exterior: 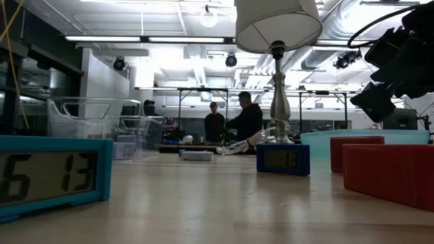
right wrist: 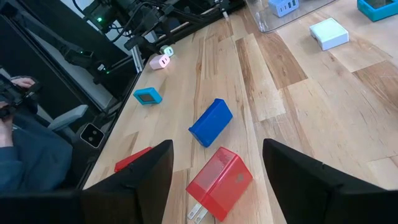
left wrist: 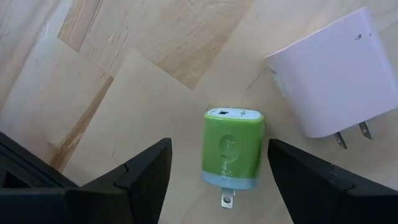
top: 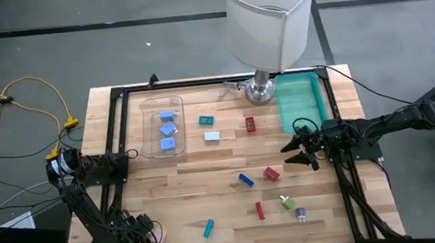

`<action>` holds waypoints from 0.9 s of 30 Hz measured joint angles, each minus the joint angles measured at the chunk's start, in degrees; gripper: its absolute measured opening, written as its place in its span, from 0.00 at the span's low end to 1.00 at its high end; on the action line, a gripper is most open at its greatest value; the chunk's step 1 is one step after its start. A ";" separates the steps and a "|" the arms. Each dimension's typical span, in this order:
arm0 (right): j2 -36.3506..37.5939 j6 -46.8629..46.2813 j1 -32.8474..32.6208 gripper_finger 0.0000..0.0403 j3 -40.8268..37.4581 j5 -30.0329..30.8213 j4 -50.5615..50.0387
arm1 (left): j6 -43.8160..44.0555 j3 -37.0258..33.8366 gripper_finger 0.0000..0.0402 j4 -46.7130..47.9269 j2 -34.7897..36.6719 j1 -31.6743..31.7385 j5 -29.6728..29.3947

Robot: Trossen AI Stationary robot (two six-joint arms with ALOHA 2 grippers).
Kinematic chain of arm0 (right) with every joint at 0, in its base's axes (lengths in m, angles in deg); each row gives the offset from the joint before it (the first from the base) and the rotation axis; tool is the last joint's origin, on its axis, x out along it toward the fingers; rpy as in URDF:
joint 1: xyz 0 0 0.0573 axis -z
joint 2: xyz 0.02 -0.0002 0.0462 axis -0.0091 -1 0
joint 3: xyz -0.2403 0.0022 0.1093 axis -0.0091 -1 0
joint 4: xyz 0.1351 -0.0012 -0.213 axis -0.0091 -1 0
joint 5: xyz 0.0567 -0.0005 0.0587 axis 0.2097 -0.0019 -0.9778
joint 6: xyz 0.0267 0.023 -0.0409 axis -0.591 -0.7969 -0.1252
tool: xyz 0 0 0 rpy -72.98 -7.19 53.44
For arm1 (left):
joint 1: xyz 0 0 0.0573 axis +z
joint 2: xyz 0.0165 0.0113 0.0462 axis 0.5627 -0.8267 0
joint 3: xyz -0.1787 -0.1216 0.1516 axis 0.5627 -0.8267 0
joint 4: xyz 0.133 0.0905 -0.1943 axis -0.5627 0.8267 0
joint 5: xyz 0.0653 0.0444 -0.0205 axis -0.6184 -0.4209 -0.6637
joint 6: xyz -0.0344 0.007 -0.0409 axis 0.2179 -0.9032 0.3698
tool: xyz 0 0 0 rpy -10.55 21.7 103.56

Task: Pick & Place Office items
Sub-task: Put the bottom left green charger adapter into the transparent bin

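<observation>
left tool (left wrist: 217, 180): released, straddling glossy green plug block (left wrist: 232, 148) | right tool (right wrist: 214, 180): released, above wood table (right wrist: 311, 112)

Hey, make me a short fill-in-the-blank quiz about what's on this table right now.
The left gripper has a finger on either side of a charger whose colour is ___.
The clear bin holds ___ light blue blocks.
The right gripper hovers over the table with its jaws ___.
Missing words: green; three; open.
</observation>
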 joint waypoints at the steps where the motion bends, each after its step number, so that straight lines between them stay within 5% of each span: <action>1: 0.00 0.00 0.02 0.58 0.00 0.00 0.00 | 0.00 0.00 0.63 -0.09 0.00 0.00 0.00; 17: 0.00 0.00 0.01 0.58 0.00 0.00 0.00 | -0.72 0.00 0.63 0.56 0.00 0.00 0.55; 27: 0.00 0.00 0.01 0.58 0.00 0.00 0.00 | -0.13 0.00 0.45 1.12 0.00 0.00 0.06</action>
